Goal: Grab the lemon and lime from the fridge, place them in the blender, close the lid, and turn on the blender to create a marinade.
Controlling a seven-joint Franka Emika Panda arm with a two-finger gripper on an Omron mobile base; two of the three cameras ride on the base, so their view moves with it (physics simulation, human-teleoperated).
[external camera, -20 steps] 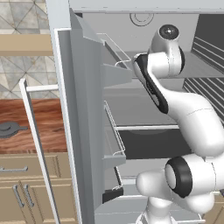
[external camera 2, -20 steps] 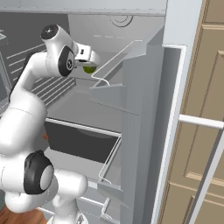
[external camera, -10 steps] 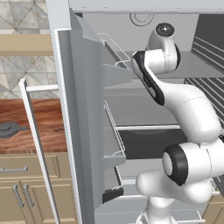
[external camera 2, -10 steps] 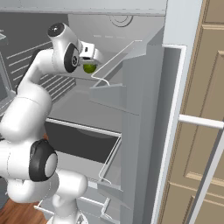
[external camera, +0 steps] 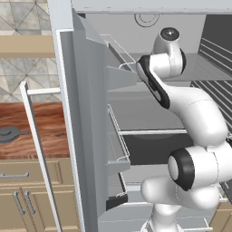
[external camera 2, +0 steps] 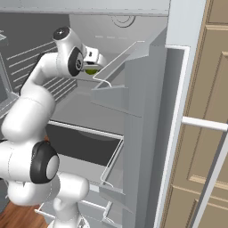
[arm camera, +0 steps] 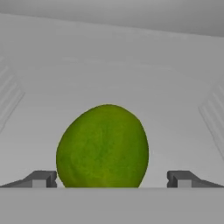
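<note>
Over the last second I have swung the arm further into the open fridge point(external camera: 86, 113), and my claw point(arm camera: 111, 178) now sits open, a finger either side of the lime point(arm camera: 103, 146) resting on the upper shelf. I judge the grasp nearly lined up; closing comes next.

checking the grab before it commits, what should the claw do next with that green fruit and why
Probably close the claw on the lime. In the hand view the lime sits centred between the two fingertips, with a gap on either side, so the jaws are open around it and nothing grips it yet. The right base view shows the hand at the lime inside the fridge.
</note>
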